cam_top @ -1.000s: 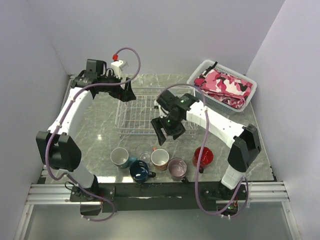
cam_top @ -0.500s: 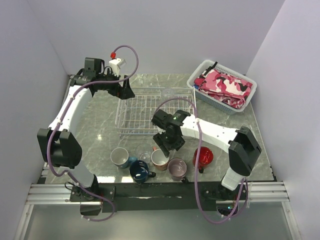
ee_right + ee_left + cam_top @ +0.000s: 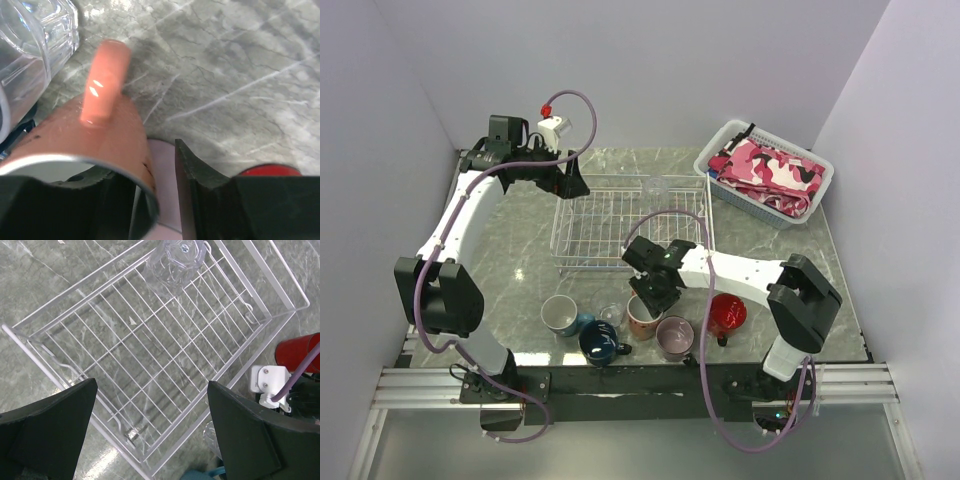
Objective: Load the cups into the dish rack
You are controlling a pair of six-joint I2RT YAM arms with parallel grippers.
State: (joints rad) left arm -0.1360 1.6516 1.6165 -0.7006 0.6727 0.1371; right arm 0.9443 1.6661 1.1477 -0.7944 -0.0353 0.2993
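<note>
Top external view: a large rectangular dish rack of thin white wire (image 3: 600, 225) is seen on the grey marbled surface (image 3: 520, 260) in the middle of the frame. One small clear glass (image 3: 658, 185) rests inside it against the upper edge, right of centre. Below the rack the other cups are grouped on the surface: a teal-blue mug with a white inside (image 3: 559, 314), a second small clear glass (image 3: 611, 314), a dark navy mug (image 3: 600, 342), a salmon-orange mug (image 3: 642, 320), a mauve-pink mug (image 3: 674, 338) and a red mug (image 3: 727, 313). The right jaws are lowered over the salmon-orange mug. In the right wrist view they are seen partly open, with one dark finger (image 3: 200, 190) outside the mug's wall and a slit of space between them. The other finger appears to sit inside the rim, and the wall is not yet pinched. The mug's handle is pointed to the upper left of that frame, just beside the second clear glass. The left jaws are held above the rack's upper left corner; in the left wrist view they are spread wide, fingers (image 3: 45, 430) at the lower corners, and nothing is held. A white plastic basket of pink patterned cloth (image 3: 740, 195) is placed at the upper right of the top view
</note>
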